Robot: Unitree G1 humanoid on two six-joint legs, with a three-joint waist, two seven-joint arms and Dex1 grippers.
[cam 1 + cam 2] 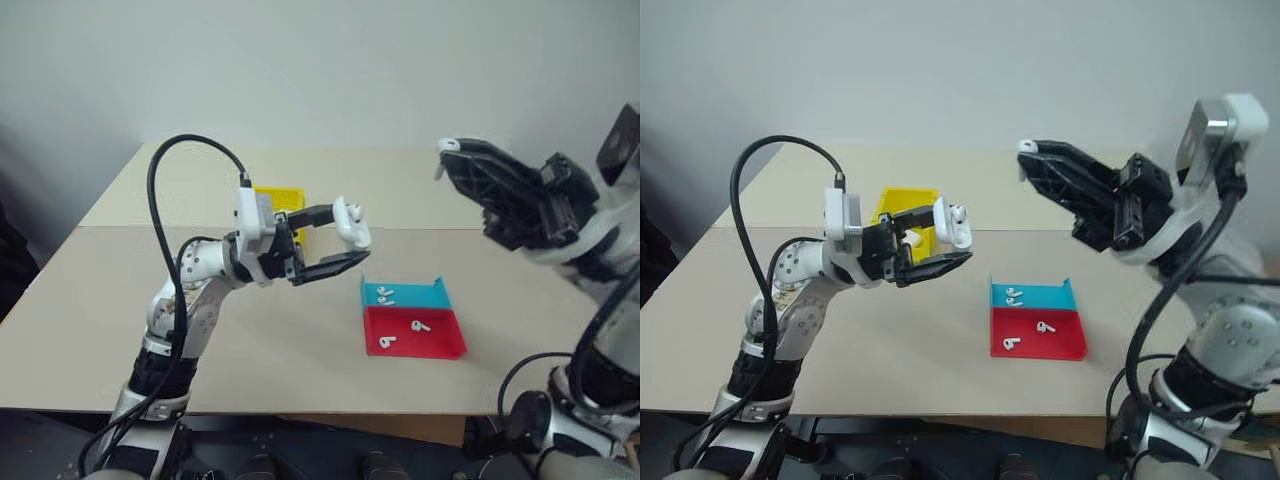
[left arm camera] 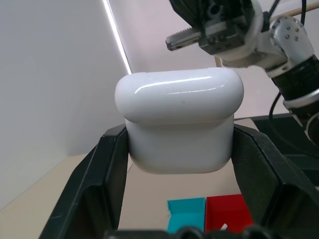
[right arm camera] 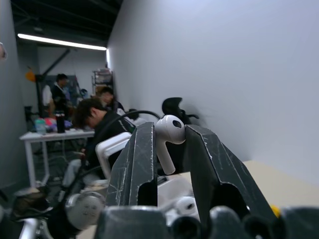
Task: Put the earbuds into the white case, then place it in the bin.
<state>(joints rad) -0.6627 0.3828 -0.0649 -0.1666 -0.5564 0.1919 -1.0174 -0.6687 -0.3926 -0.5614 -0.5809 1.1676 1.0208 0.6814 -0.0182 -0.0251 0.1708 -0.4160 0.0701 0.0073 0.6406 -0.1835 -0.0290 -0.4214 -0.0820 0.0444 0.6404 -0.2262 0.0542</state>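
Left gripper (image 1: 940, 243) clamps the white case (image 2: 179, 119), held above the table, in front of the bin (image 1: 906, 205). Right gripper (image 3: 169, 144) pinches 1 earbud (image 3: 168, 137) near the case. One earbud is cased by appearance; 4 earbuds (image 1: 1025, 320) remain in the tray (image 1: 1065, 345), and binning is pending.

Above the table (image 1: 250, 340), the left gripper (image 1: 340, 245) holds the white case (image 1: 350, 222) left of the raised right gripper (image 1: 447, 152), which pinches an earbud (image 3: 168, 137). The bin (image 1: 902, 203) sits behind the left gripper; the tray (image 1: 440, 345), right of it, carries four earbuds (image 1: 421, 326).
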